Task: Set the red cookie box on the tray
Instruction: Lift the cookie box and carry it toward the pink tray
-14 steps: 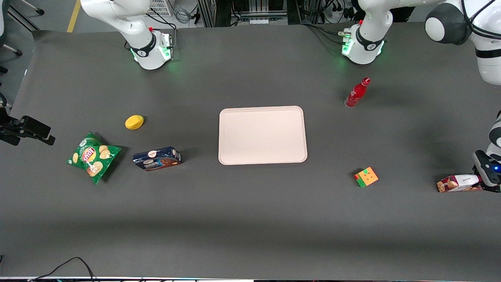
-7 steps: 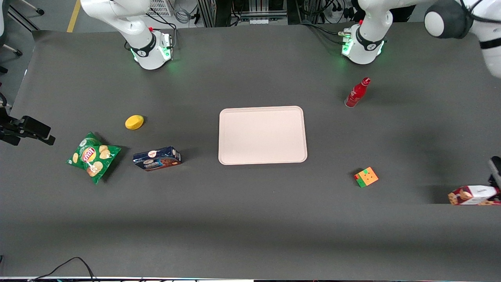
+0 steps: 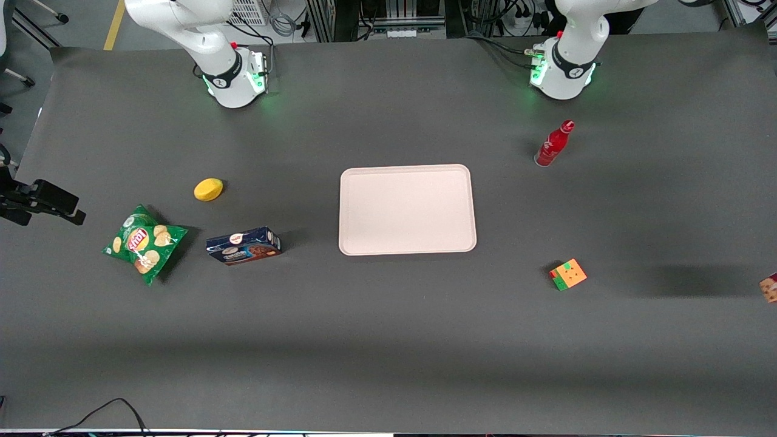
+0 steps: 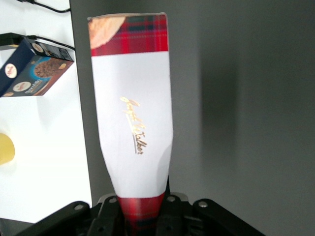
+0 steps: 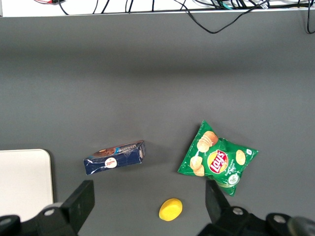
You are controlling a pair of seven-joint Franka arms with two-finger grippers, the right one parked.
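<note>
On the dark table, largest to smallest:
Table [image 3: 388, 340]: dark grey mat; a broad shadow lies toward the working arm's end.
Tray [image 3: 407, 209]: pale pink, flat, mid-table, nothing on it.
Red cookie box [image 4: 132, 123]: clamped at one tartan end, its white label band facing the wrist camera; in the front view only a corner [image 3: 770, 287] shows at the picture's edge, well apart from the tray.
Change: a second ago the box lay on the mat at the working arm's end with the gripper on it; now it is lifted and carried almost out of the front view.
Meaning: pick-up looks done; the carry to the tray is, by my reading, yet to come.
Gripper [image 4: 142, 219]: at the working arm's end of the table, above the mat; fingers closed firmly on the box's end.
Chip bag [image 3: 144, 242]: green, toward the parked arm's end.
Blue cookie box [image 3: 243, 246]: between chip bag and tray.
Red bottle [image 3: 553, 144]: upright.
Cube [image 3: 568, 274]: coloured puzzle.
Lemon [image 3: 208, 189]: yellow.
</note>
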